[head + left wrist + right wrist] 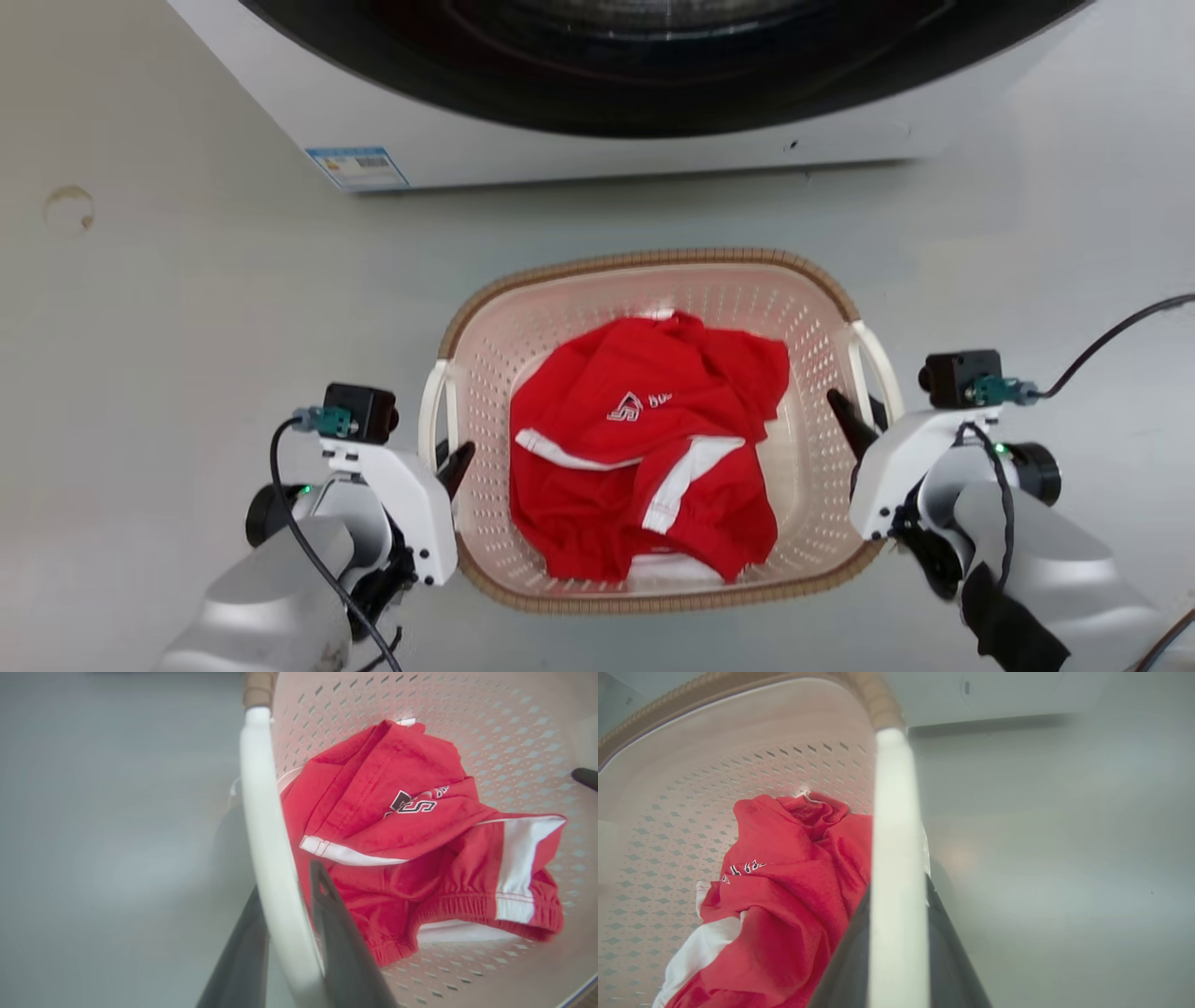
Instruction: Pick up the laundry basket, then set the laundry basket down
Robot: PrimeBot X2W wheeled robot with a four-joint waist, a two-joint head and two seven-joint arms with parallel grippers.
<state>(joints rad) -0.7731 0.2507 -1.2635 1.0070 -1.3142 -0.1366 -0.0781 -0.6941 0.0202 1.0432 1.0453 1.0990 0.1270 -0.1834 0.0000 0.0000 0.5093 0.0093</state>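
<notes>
The laundry basket, pale pink-cream with a brown woven rim, is before me, seen against the grey floor, and holds red and white clothes. My left gripper straddles the basket's left white loop handle. In the left wrist view its two dark fingers press either side of that handle. At the opposite side, my right gripper grips the right white handle. The right wrist view shows the handle pinched between its fingers. I cannot tell whether the basket is off the floor.
A white washing machine with a dark round door stands close behind the basket. A black cable runs off to the right. Pale floor with a small stain spreads to the left.
</notes>
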